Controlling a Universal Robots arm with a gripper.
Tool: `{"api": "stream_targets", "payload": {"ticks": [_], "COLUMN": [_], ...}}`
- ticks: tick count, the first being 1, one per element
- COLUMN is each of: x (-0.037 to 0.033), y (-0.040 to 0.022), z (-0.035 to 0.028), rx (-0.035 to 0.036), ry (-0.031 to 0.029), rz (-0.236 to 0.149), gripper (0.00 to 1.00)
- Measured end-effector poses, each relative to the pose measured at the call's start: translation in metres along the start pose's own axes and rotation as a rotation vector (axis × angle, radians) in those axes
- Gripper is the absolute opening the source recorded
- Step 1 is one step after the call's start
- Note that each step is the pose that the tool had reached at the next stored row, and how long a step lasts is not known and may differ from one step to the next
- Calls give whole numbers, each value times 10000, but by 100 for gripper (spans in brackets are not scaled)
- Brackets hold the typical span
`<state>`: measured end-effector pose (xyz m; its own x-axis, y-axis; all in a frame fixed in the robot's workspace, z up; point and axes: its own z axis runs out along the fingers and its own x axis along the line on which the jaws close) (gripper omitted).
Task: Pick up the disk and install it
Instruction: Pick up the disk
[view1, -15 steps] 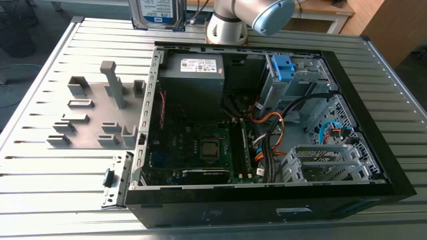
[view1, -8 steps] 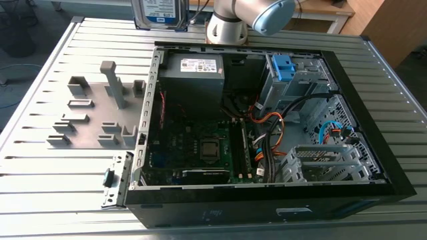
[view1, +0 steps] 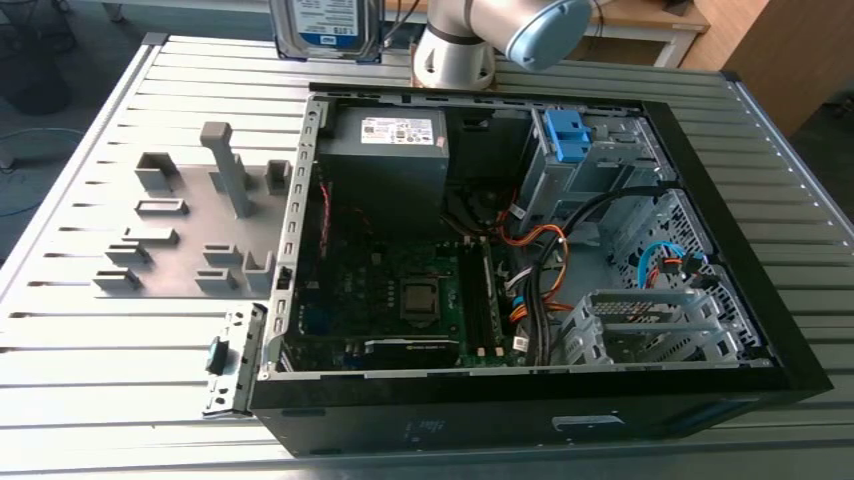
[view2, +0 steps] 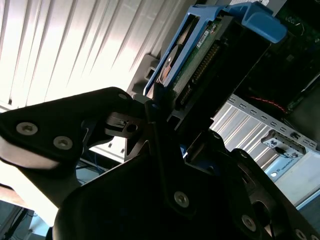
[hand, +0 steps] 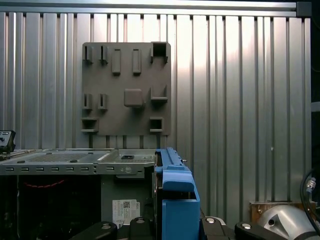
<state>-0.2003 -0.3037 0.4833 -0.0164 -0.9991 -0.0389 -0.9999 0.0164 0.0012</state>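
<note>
The disk (view1: 320, 25), a silver drive with a white-and-blue label, hangs upright above the far edge of the table, behind the open computer case (view1: 315, 200). Its blue bracket (view2: 250, 22) frames it in the second wrist view, where my gripper (view2: 167, 117) is shut on the disk's near end, black fingers (view2: 122, 125) on either side. In the first wrist view the disk (hand: 175, 195) stands edge-on above the case's rim (hand: 75, 162), held by the gripper (hand: 175, 225). A drive bay with a blue clip (view1: 567, 135) sits in the case's far corner, at the exterior view's right.
A grey fixture plate (view1: 200, 230) with upright pegs and slots lies on the ribbed metal table (view1: 80, 340), at the exterior view's left of the case. Inside the case are a grey power supply box (view1: 387, 150), a motherboard (view1: 400, 290) and loose cables (view1: 547, 270). The arm's base (view1: 454, 55) stands behind the case.
</note>
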Motion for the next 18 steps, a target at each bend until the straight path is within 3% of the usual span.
{"api": "stream_targets", "payload": {"ticks": [18], "x": [-3], "y": [-164], "z": [0], "rx": [0], "ry": [-1], "rz": [1], "gripper": [36]}}
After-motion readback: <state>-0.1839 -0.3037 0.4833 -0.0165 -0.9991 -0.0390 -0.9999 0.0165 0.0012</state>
